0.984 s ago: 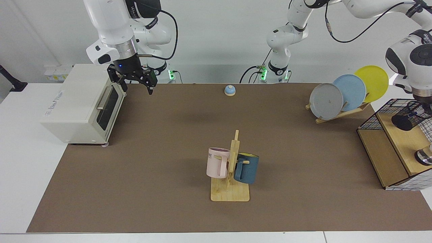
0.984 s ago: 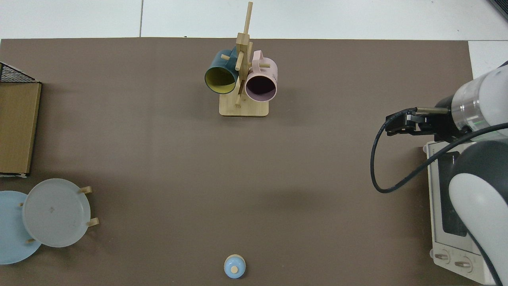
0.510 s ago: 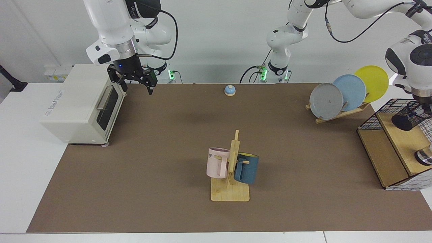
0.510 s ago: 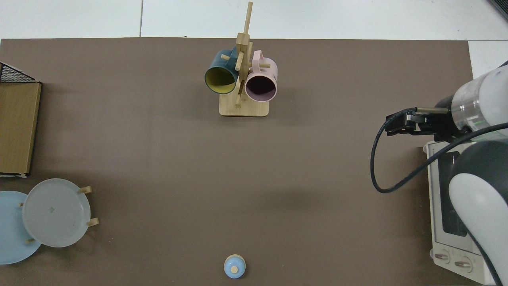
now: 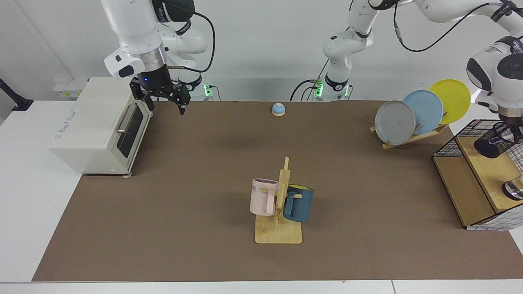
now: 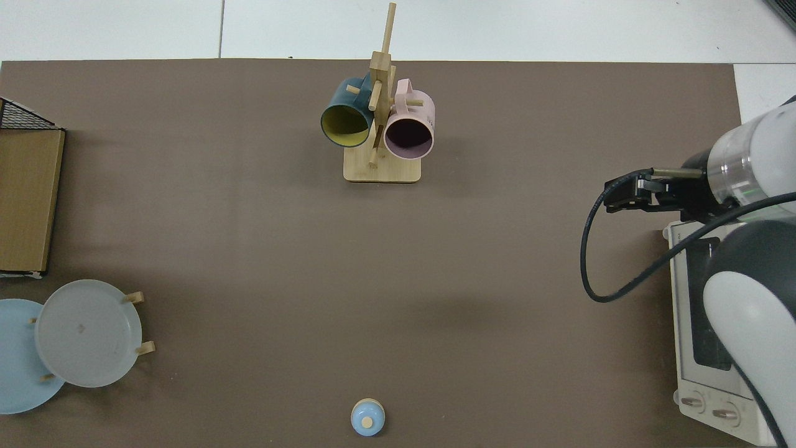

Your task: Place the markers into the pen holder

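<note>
**Left pincer at the pen holder at the counter's edge**

My left pincer [image 5: 514, 130] hangs at the far end of the counter [image 5: 204, 183], just above and beside the pen holder [image 5: 488, 148]. The holder sits tilted on the wooden shelf [image 5: 482, 171] inside the wire basket [image 5: 449, 147]. Compared with a second ago, this pincer has stayed essentially in place. Whether it is apart or clamped on anything I cannot tell, because the mesh and the wrist hide it.

A small fleck of blue shows inside the holder's opening. I take it for the marker [image 5: 495, 141], though it is too small to be sure. If so, the marker is already in the holder and the drop is done or nearly done. What would remain is for me to lift clear without catching the mesh.

My right pincer [image 5: 165, 107] waits, jaws apart and empty, beside the toaster oven [image 5: 94, 122]. It has barely moved over the same second. The top view shows only this waiting arm; the holder lies outside it.
</note>
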